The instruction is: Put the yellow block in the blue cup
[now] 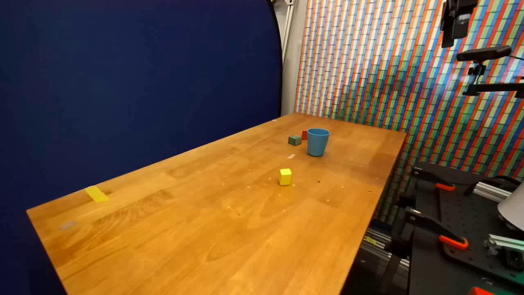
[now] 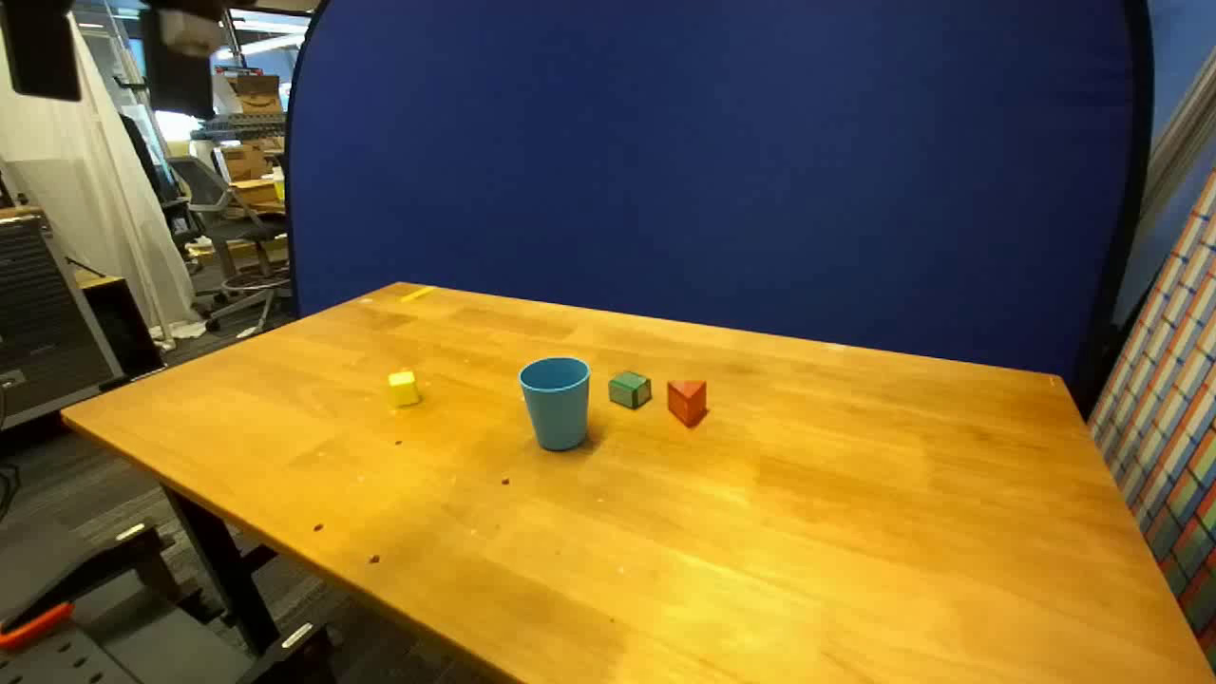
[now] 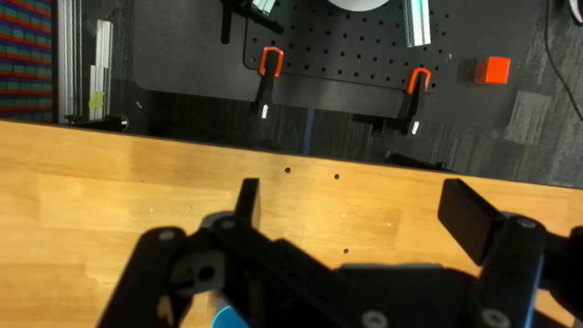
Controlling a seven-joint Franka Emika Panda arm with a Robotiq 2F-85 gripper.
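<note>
- Four loose things stand on your wooden table (image 1: 196, 237): the yellow block (image 1: 285, 177), the blue cup (image 1: 317, 143), a green block (image 2: 629, 390) and a red wedge (image 2: 686, 403).
- Your yellow block rests on the tabletop, well apart from the cup; both exterior views show you wood between the two.
- Your blue cup stands upright, rim up; you cannot see its inner floor.
- You find the green block just beside the cup, apart from it, and the red wedge near the green block; in an exterior view the cup partly hides the wedge (image 1: 304, 135).
- Your gripper (image 3: 350, 206) hangs above tabletop level, its jaws spread wide; the wrist view shows you table wood between them.
- At the lower edge of that view you catch a bit of the cup, partly covered by the gripper.
- Beyond the table edge, the same view gives you a black perforated plate (image 3: 334, 54), two black-and-orange clamps (image 3: 268, 86) and, to the right, a red-orange cube (image 3: 493, 70).
- A dark blue screen (image 2: 712, 171) runs along one long side of your table; a flat yellow strip (image 1: 97, 194) lies near the corner on that side.
</note>
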